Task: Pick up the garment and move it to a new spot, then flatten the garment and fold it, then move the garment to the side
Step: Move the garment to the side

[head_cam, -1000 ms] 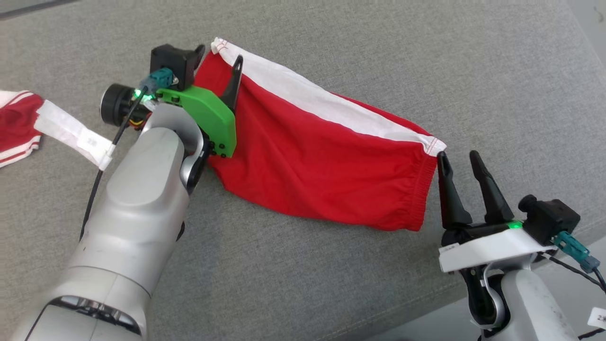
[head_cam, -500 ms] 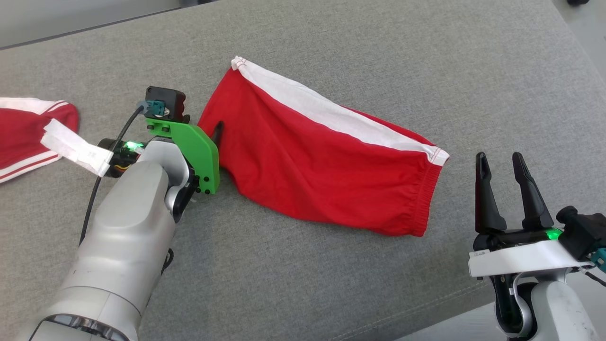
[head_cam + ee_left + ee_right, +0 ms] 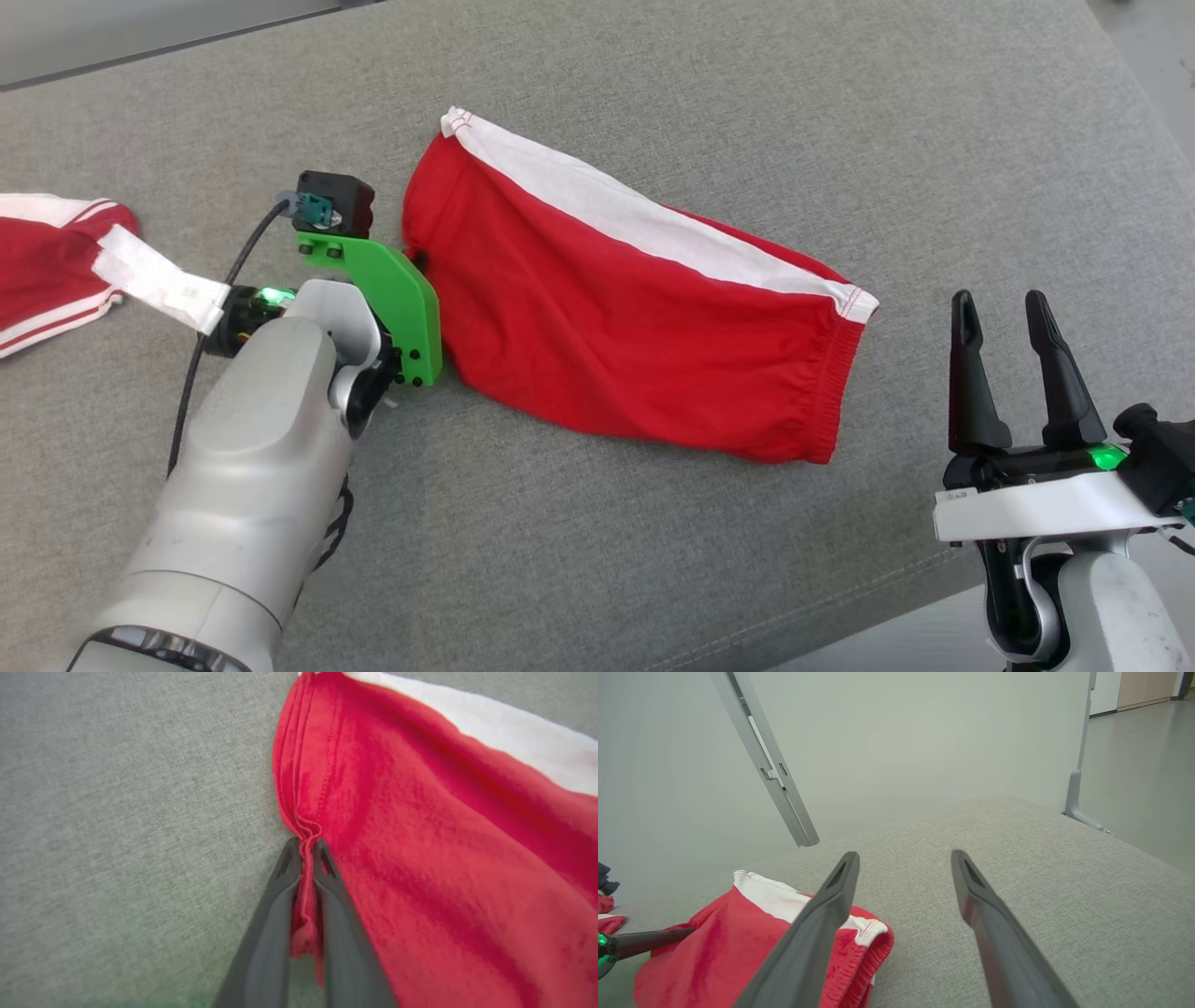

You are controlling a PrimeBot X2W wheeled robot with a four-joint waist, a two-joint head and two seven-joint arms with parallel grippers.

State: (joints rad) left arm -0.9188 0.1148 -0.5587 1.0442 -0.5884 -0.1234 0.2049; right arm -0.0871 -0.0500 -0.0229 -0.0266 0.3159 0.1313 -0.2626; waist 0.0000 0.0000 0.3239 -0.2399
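The garment [image 3: 42,252], red with white striped trim, lies at the far left edge of the head view, apart from both grippers. A red pair of shorts [image 3: 635,317] with a white side band lies spread across the middle of the grey cushion. My left gripper [image 3: 305,847] is shut on the shorts' [image 3: 444,858] left hem, with red cloth bunched between the fingers. In the head view its green mount [image 3: 392,299] sits against that hem. My right gripper [image 3: 999,303] stands open to the right of the shorts' elastic waistband, touching nothing.
The grey cushion [image 3: 747,112] stretches far behind and in front of the shorts. Its front right edge runs under my right arm. In the right wrist view a pale wall with a slanted metal post [image 3: 770,774] stands behind the cushion, and floor shows at right.
My left gripper dropped from the shorts' top corner to mid hem and shut on the cloth. My right gripper drew back from the waistband corner, still open. The camera shifted.
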